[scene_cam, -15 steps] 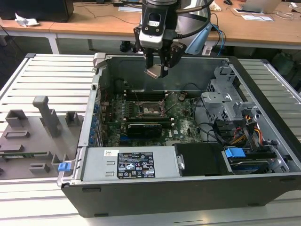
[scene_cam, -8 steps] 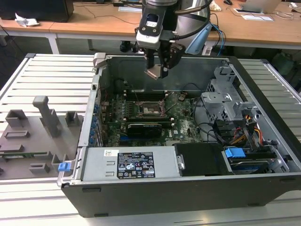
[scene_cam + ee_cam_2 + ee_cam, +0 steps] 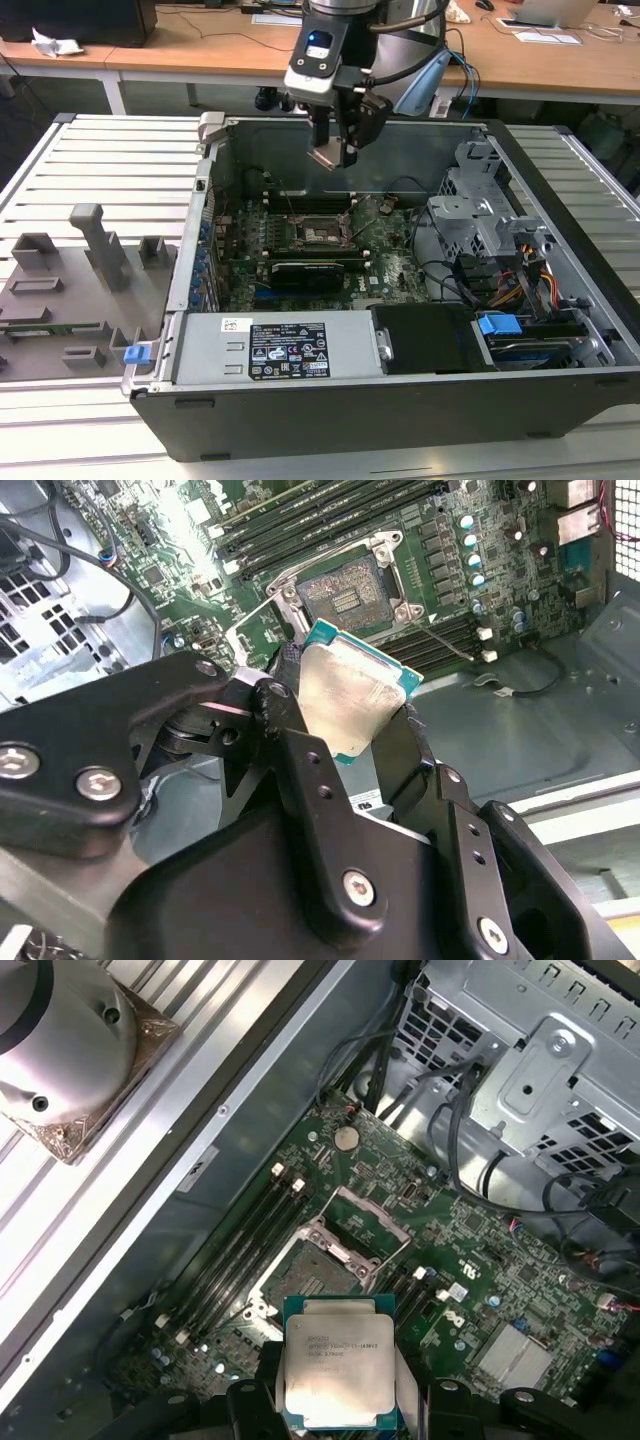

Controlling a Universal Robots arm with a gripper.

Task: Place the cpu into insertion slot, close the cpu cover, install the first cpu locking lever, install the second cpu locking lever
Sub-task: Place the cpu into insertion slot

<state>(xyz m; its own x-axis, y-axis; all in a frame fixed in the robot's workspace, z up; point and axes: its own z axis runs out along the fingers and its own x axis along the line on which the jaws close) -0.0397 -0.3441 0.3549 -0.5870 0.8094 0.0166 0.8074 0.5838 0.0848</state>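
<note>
Where the slatted table (image 3: 100, 170) carries it, the case (image 3: 420, 410) lies with its broad side open upward. We read places on a clock face laid over the exterior view, centred on the slot.

Inside the case, the motherboard (image 3: 385, 275) covers the floor. The power supply (image 3: 280, 350) fills the near wall at 6 o'clock. The drive cage (image 3: 480, 220) stands at 3 o'clock, with loose cables (image 3: 440, 275) between it and the board. A black card (image 3: 315, 272) lies just at 6 o'clock of the slot. Outside the case, at 9 o'clock, a grey fixture tray (image 3: 60, 300) rests on the table.

At the board's middle we see the slot (image 3: 320, 232) bare, its contacts exposed in both wrist views (image 3: 340, 595) (image 3: 310, 1280). The cover (image 3: 350, 1245) is swung up off it along one edge. Memory slots (image 3: 240, 1230) run close along two opposite sides of the slot. The other two sides face low board parts, and the space straight above is free.

Our gripper (image 3: 335, 150) hangs at 12 o'clock, raised well above the board. Its fingers (image 3: 285, 705) are spread wide on two opposite edges of the cpu (image 3: 335, 1370). The chip's metal top faces the first wrist camera. It is tilted and apart from the slot, touching only the fingers.
</note>
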